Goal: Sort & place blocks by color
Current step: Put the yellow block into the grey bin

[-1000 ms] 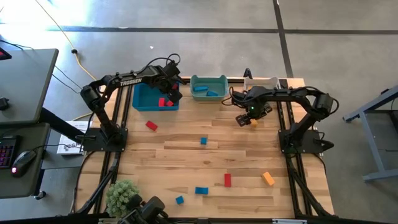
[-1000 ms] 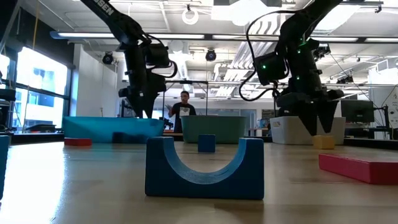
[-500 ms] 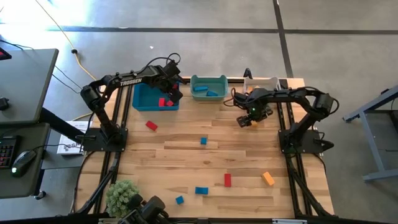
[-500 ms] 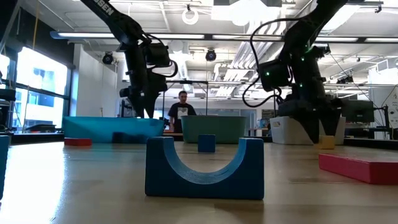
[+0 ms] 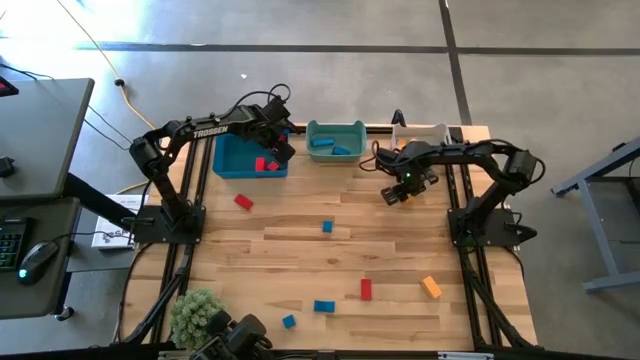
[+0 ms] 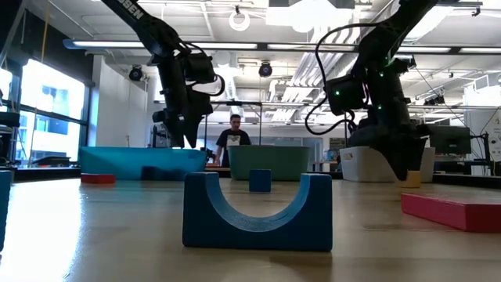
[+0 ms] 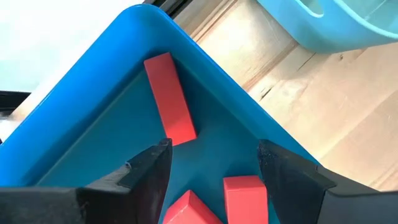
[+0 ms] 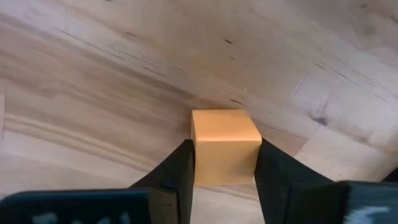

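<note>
Orange cube (image 8: 225, 146) is pinched between the fingers of the right gripper (image 5: 396, 192), down on the wooden table (image 5: 300, 255) near its far right corner, just in front of the white bin (image 5: 420, 131). Red blocks (image 7: 169, 106) are seen inside the blue bin (image 5: 222, 160), over which the left gripper (image 7: 211, 171) is held, claw spread wide, nothing gripped.

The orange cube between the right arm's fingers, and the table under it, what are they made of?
The orange cube looks like matte painted wood or plastic: flat even colour, crisp edges, no shine; which one I can't tell. The table looks like bare light wood planks, with visible grain streaks, seams and small dark flecks.
</note>
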`<state>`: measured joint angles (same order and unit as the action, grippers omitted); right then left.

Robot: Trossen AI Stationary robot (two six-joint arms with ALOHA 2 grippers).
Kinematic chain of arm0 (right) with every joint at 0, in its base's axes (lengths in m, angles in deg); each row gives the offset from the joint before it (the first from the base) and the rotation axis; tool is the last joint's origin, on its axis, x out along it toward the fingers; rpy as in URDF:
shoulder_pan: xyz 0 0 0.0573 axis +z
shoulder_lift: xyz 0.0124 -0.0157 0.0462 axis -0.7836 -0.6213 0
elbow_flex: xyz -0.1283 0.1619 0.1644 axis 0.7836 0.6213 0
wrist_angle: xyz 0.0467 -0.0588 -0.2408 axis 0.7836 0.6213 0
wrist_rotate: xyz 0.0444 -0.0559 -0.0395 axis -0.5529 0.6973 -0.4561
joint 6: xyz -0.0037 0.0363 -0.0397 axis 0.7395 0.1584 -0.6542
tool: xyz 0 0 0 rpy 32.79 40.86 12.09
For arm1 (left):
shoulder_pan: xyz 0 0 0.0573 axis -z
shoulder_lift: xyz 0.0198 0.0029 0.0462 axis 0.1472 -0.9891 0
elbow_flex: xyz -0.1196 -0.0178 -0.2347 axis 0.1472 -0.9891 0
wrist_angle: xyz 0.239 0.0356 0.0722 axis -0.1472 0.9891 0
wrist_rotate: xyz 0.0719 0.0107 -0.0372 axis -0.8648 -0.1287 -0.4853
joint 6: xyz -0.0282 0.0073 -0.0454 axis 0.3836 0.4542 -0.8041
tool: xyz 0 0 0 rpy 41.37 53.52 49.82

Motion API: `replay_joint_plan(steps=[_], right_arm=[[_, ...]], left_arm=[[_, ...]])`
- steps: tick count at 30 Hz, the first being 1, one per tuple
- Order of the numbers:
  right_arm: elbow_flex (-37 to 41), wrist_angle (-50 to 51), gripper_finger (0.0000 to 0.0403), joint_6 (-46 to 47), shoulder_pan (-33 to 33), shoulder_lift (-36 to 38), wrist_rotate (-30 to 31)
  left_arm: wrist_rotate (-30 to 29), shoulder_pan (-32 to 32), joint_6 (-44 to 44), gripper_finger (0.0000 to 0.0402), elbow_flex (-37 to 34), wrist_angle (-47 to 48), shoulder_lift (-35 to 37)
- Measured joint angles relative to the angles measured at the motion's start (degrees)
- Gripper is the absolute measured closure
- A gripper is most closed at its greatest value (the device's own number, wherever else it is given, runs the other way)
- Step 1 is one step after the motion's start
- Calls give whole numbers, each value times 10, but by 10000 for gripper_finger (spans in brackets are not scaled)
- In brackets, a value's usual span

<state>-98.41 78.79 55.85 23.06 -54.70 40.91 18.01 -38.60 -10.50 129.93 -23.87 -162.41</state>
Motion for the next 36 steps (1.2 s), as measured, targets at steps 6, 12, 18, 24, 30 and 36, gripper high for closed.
replay_joint_plan(steps=[6, 12, 18, 24, 30, 36], right_arm=[[-41, 19, 297, -46, 0, -1, -5], [-138, 52, 297, -107, 0, 0, 32], [-236, 79, 297, -179, -24, 0, 110], [-290, 90, 297, -242, -81, 0, 186], [-266, 83, 296, -260, -157, 0, 192], [-201, 30, 296, -286, -226, 0, 122]], left_arm=[[0, 0, -1, 174, 0, 0, 0], [0, 0, -7, 174, 0, 0, 0], [0, 0, -14, 174, 0, 0, 0], [0, 1, -14, 174, 0, 0, 0], [0, 10, -14, 174, 0, 0, 0], [0, 27, -14, 174, 0, 0, 0]])
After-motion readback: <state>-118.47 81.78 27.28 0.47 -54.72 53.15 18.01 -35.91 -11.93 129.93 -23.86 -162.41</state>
